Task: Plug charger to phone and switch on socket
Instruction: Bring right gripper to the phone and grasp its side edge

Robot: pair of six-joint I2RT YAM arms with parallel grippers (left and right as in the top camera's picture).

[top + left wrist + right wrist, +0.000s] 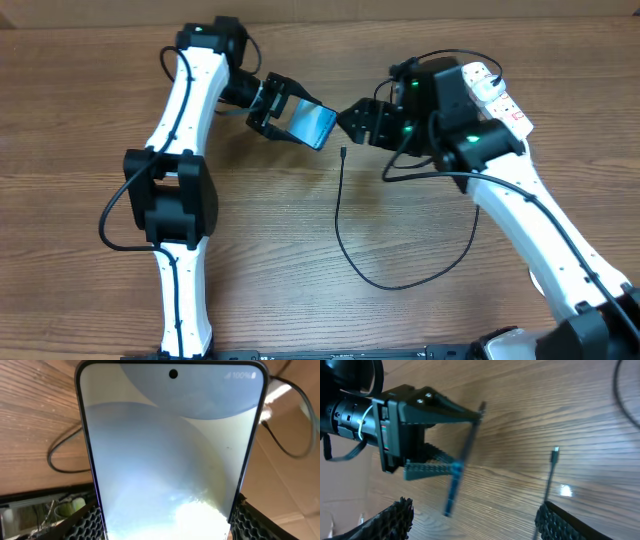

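My left gripper (290, 115) is shut on the phone (313, 123) and holds it tilted above the table with its light-blue screen lit. The phone fills the left wrist view (170, 450), gripped at its lower edges. In the right wrist view the phone (461, 462) shows edge-on in the left gripper's jaws (432, 442). My right gripper (358, 122) is open and empty just right of the phone (475, 520). The charger's connector tip (343, 152) lies on the table below the grippers (554, 454). Its black cable (400, 285) loops towards me and back up. The white socket (495, 92) lies at the far right.
The cable's plug end is in view at the white socket. The left arm (180, 190) stretches across the left side of the wooden table (270, 250). Loops of black cable show past the phone in the left wrist view (292, 435).
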